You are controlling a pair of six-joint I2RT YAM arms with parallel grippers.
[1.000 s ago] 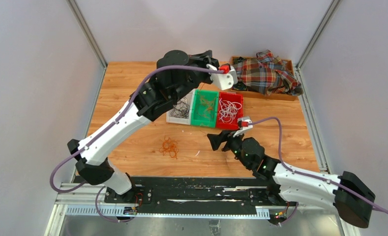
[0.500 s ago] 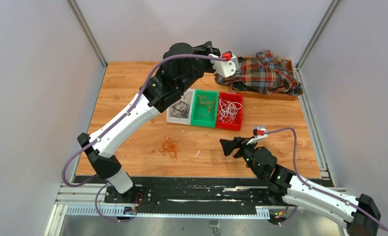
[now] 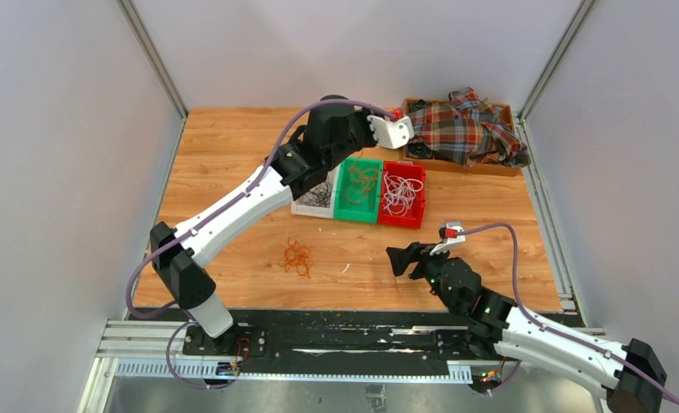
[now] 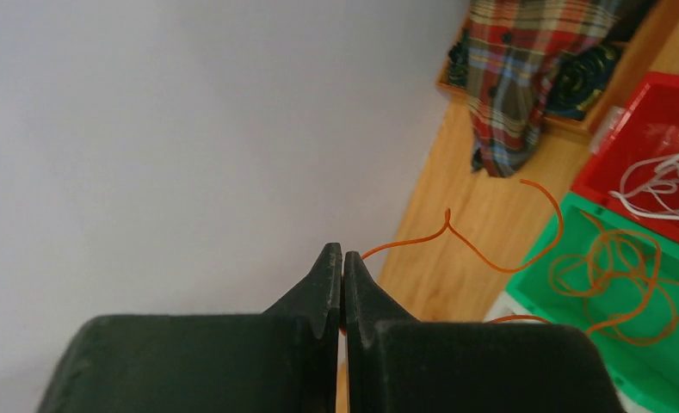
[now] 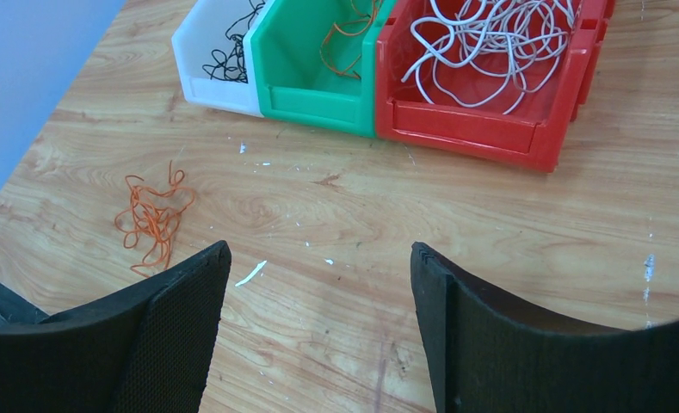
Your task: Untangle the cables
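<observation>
Orange cable (image 4: 490, 249) is pinched in my clenched left gripper (image 4: 342, 258), curling toward two o'clock above the green bin (image 4: 654, 379). My right gripper (image 5: 318, 249), spread and empty, has backed off the red bin (image 5: 490, 129), leaving this strand mine to drop. Whether it snags the bin's coil (image 4: 615, 247) I cannot tell.
</observation>
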